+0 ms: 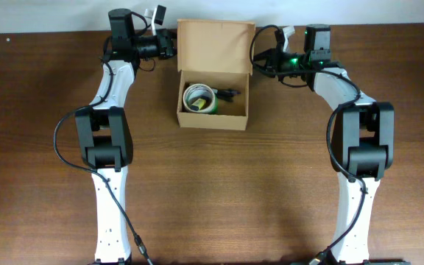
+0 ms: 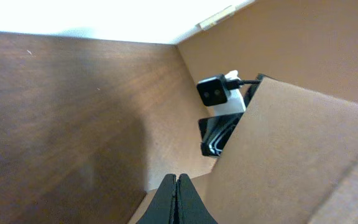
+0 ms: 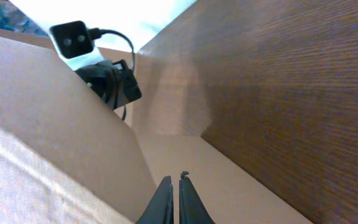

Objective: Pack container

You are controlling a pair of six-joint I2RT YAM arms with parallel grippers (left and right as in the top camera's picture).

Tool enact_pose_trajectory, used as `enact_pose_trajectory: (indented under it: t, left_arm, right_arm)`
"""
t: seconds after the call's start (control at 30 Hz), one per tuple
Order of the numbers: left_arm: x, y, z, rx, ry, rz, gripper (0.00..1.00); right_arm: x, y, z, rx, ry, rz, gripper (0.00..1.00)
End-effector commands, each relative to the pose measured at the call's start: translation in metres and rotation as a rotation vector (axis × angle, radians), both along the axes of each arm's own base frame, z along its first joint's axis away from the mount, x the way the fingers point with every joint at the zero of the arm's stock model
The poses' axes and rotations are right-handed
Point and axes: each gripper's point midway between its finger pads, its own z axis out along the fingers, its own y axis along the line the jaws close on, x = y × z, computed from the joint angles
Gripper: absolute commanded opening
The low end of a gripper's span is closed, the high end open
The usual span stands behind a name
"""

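The container [image 1: 213,118] is a tan cardboard box at the table's back middle, its flap lid [image 1: 216,44] standing open. Inside lie a white and green tape roll [image 1: 199,98] and a small black item [image 1: 228,94]. My left gripper [image 1: 174,43] is shut and empty, just off the lid's left edge. In the left wrist view the shut left gripper [image 2: 176,180] points along the cardboard lid [image 2: 291,143]. My right gripper [image 1: 258,62] is shut and empty beside the lid's right edge. In the right wrist view the right gripper [image 3: 171,181] has the cardboard lid [image 3: 36,118] on its left.
The dark wooden table [image 1: 219,191] stretches in front of the box. Both white arms reach up its left and right sides. Each wrist view shows the opposite arm's camera [image 2: 215,91] [image 3: 73,38] past the lid. A pale wall runs behind the table's back edge.
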Motion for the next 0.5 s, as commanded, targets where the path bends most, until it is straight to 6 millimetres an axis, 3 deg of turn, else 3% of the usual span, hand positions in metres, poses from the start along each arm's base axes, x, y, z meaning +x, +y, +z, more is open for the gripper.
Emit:
enact_pose_trajectory:
  t: [0.0,0.27,0.47]
  left_arm:
    - [-0.005,0.004,-0.007,-0.023,0.092,-0.012,0.02]
    - [0.003,0.010,0.022,0.048,0.054,0.082,0.02]
    - [-0.009,0.020,0.048,0.210,-0.012,0.148,0.02]
  right_arm:
    - [-0.006,0.004,0.027,0.057,-0.049,0.069,0.04]
    - [-0.001,0.005,0.054,0.064,-0.071,0.056,0.04]
    - [-0.002,0.011,0.078,0.055,-0.107,0.050,0.04]
